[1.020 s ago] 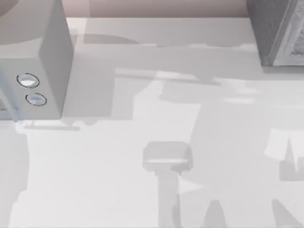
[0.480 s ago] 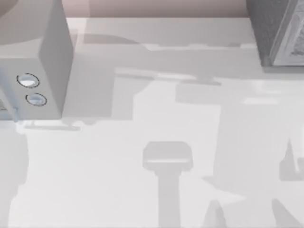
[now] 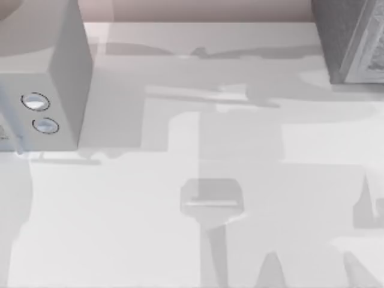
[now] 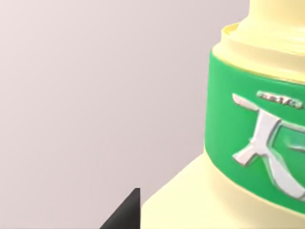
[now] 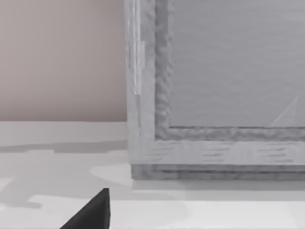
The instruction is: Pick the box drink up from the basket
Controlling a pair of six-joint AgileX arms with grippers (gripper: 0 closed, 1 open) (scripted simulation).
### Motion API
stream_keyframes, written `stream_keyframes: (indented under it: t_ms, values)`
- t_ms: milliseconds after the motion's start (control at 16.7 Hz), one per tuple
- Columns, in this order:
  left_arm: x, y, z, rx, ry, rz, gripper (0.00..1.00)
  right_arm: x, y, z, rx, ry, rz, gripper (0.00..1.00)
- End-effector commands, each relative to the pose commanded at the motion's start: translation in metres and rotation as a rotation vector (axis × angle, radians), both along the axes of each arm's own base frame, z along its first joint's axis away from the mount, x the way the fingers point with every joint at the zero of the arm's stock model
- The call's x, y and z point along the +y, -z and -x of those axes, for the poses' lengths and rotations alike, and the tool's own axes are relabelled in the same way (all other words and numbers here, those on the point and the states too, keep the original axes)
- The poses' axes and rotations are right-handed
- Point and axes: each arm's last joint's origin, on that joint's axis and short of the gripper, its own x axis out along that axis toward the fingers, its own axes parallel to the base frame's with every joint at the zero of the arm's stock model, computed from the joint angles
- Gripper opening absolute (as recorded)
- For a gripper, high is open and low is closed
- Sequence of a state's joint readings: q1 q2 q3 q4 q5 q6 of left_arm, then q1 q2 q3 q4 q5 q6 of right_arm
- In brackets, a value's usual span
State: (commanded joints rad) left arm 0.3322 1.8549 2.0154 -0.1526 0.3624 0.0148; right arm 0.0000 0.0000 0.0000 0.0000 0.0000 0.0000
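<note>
The box drink point(image 4: 248, 143) looms close in the left wrist view, with a pale yellow body and a green label band bearing silver lettering. It is tilted and hangs in front of a plain pinkish wall with nothing under it. My left gripper is shut on it, and one black fingertip point(image 4: 125, 212) pokes out beside the bottle's body. A black edge of my right gripper point(image 5: 90, 212) hovers low over the white table, facing a grey cabinet. The basket is out of view.
A grey box with two round knobs point(image 3: 54, 78) stands at the table's left. A grey textured cabinet point(image 3: 351, 42) fills the back right corner, close ahead in the right wrist view point(image 5: 214, 71). Arm shadows lie across the white table point(image 3: 120, 228).
The broad shadows on the table have shifted: the large one at the middle right has slid left toward the centre and now overlaps the small grey shadow there.
</note>
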Motion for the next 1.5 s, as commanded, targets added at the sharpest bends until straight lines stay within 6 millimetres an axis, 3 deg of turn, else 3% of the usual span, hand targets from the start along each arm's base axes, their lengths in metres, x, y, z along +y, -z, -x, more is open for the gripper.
stream_keyframes:
  t_ms: [240, 420, 600, 840, 1020, 1200, 1320, 1500]
  values:
    - [-0.003, 0.001, 0.0, 0.004, 0.004, 0.002, 0.0, 0.0, 0.0, 0.0, 0.0, 0.0, 0.0, 1.0]
    - [-0.014, 0.005, 0.013, 0.029, 0.004, 0.016, 0.0, 0.0, 0.0, 0.0, 0.0, 0.0, 0.0, 1.0]
    - [-0.037, 0.004, 0.048, 0.036, 0.006, 0.019, 0.0, 0.0, 0.0, 0.0, 0.0, 0.0, 0.0, 1.0]
    - [-0.075, 0.017, 0.122, 0.027, 0.009, 0.014, 0.0, 0.0, 0.0, 0.0, 0.0, 0.0, 0.0, 1.0]
    - [-0.1, 0.053, 0.185, 0.026, 0.009, 0.011, 0.0, 0.0, 0.0, 0.0, 0.0, 0.0, 0.0, 1.0]
    - [-0.119, 0.111, 0.24, 0.029, 0.008, 0.008, 0.0, 0.0, 0.0, 0.0, 0.0, 0.0, 0.0, 1.0]
    - [-0.126, 0.156, 0.267, 0.032, 0.005, 0.006, 0.0, 0.0, 0.0, 0.0, 0.0, 0.0, 0.0, 1.0]
    - [-0.133, 0.221, 0.291, 0.031, 0.0, 0.004, 0.0, 0.0, 0.0, 0.0, 0.0, 0.0, 0.0, 1.0]
